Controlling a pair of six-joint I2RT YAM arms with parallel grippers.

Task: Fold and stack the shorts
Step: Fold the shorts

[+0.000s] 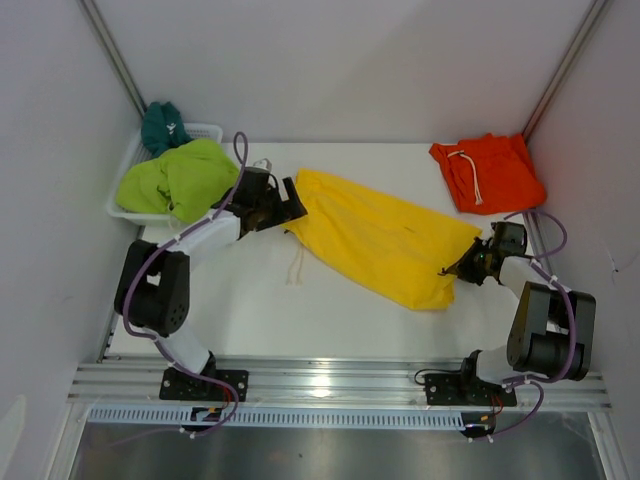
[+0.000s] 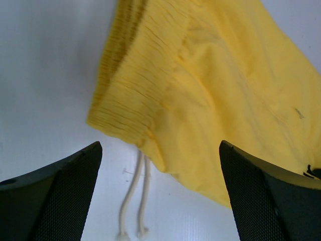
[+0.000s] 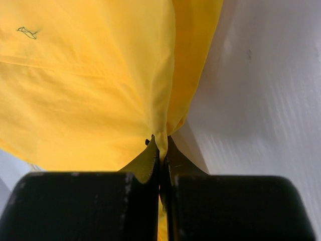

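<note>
Yellow shorts: I am watching the yellow shorts (image 1: 380, 240) lying mid-table. They run from the waistband at 10 o'clock to the far end at 4 o'clock and are spread long rather than bunched, which suits a fold.

Right gripper: I am pinching with the right gripper (image 3: 163, 150) fully closed on the fabric edge at the 4 o'clock end. The cloth is puckering up between the fingers, so I judge the hold is real.

Left gripper: My left gripper (image 2: 159, 148) is hovering with its fingers spread wide and grasping nothing, just short of the elastic waistband. I judge I am lining it up for the second hold, so both ends can lift together.

Drawstring: The white drawstring (image 2: 134, 201) is trailing from the waistband toward 6 o'clock. It is a snag risk near my left fingers.

Orange shorts: The orange shorts (image 1: 490, 172) are lying compact at 1 o'clock, well apart. They are likely the base of the stack.

Basket: The white basket (image 1: 215, 130) at 10 o'clock is holding the lime-green shorts (image 1: 180, 178) and the teal shorts (image 1: 162, 125), which are waiting their turn.
</note>
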